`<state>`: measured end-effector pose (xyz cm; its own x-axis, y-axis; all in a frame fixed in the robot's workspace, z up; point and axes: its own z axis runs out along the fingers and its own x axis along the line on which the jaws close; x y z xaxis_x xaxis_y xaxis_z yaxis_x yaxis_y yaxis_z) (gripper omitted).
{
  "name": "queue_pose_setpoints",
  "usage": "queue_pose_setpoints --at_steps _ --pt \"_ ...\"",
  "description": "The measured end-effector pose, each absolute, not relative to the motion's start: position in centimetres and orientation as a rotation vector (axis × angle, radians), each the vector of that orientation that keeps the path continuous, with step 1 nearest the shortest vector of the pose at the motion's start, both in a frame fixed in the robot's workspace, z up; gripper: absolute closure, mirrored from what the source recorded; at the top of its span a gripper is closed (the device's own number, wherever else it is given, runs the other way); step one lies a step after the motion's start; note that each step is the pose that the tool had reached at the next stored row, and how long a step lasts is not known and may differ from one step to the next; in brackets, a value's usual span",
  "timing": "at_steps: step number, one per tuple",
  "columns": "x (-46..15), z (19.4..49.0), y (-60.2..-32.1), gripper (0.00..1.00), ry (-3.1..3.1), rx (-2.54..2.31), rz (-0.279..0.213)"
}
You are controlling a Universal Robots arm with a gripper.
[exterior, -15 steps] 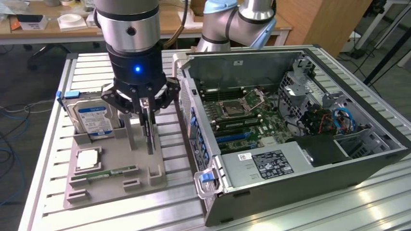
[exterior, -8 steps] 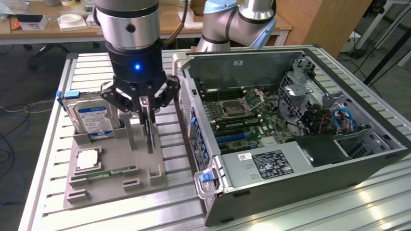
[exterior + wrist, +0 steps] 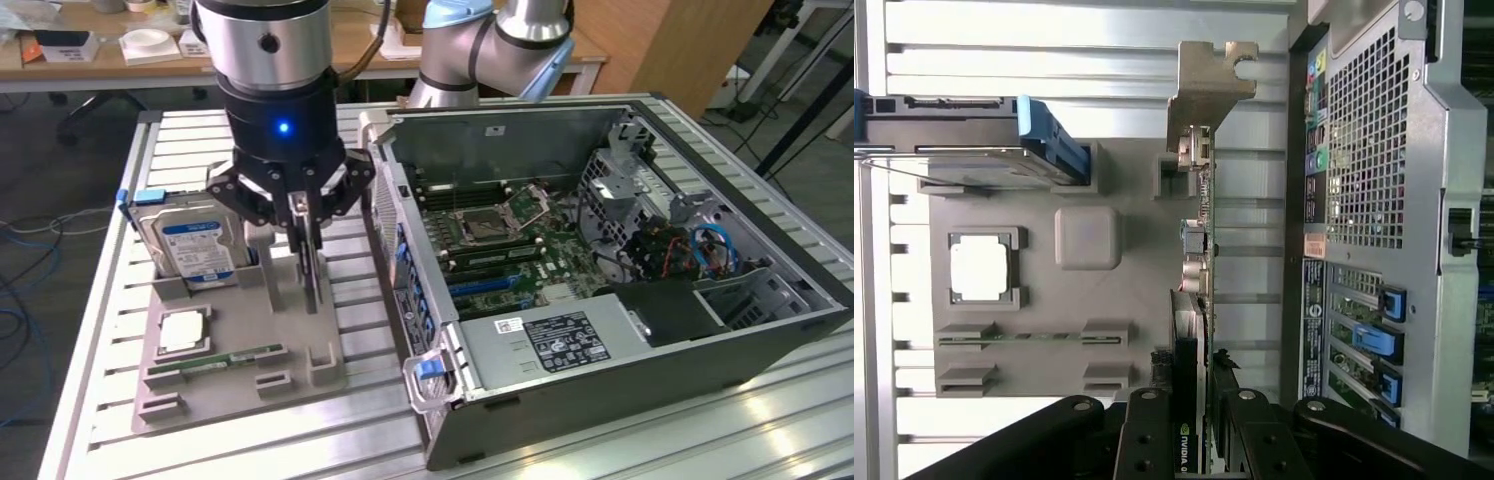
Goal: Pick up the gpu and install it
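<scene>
— One thing you should check: where does the gpu point(image 3: 312, 272) sit right now?

— You have it in the air above the gray fixture tray point(image 3: 227, 392), held upright, near the tray side that faces the computer case point(image 3: 627, 330). In the wrist view you see the gpu point(image 3: 1195, 240) edge-on, with its silver bracket point(image 3: 1206, 90) at the far end, away from the gripper point(image 3: 1204, 378).

— Is your gripper point(image 3: 306, 235) on it?

— Yes. Your fingers point(image 3: 1240, 425) stand one on each flat side of the card and pinch it between them, partway closed. The card's lower edge has left the tray.

— What surrounds it?

— Several parts share the tray. Your hard drive point(image 3: 200, 240) with the blue label stands upright in its slot, on the exterior view's left of the card and apart from it. A CPU point(image 3: 183, 331) lies flat in a square pocket nearer the camera, and a narrow RAM stick point(image 3: 220, 358) lies just beside it.

— And the case?

— You see it lying open on the slatted table point(image 3: 100, 300), just beside the tray on the exterior view's right, with the motherboard point(image 3: 514, 235) facing up. Its rear panel point(image 3: 1374, 200) runs alongside the card in the wrist view.
</scene>
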<state>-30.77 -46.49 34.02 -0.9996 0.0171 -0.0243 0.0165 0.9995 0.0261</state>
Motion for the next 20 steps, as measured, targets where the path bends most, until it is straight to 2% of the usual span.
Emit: queue_pose_setpoints --at_steps 20 --pt "-30.8 35.9 -46.5 0.74 3.117 0.026 0.041"
